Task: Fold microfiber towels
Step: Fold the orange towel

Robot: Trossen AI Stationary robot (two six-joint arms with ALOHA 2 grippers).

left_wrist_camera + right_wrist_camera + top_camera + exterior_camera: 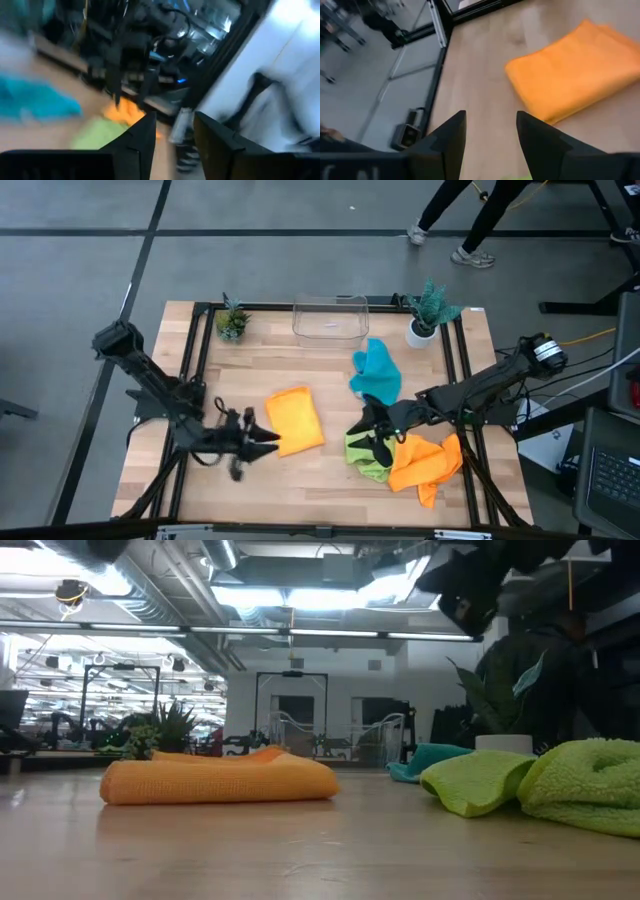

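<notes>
four microfiber towels are counted on the table point(300, 475): two orange, one teal-blue and one lime green. of the orange pair, one folded orange towel point(295, 420) and one crumpled orange towel point(428, 464) are seen. a single teal-blue towel point(377, 372) and a single lime green towel point(364, 455) are counted. one clear plastic bin point(330, 318) is seen. two potted plants are counted, a small plant point(232, 320) and a plant in a white pot point(427, 311). two grippers are counted, the left gripper point(272, 441) and the right gripper point(376, 440). one person's legs point(462, 220) are seen beyond the table.
</notes>
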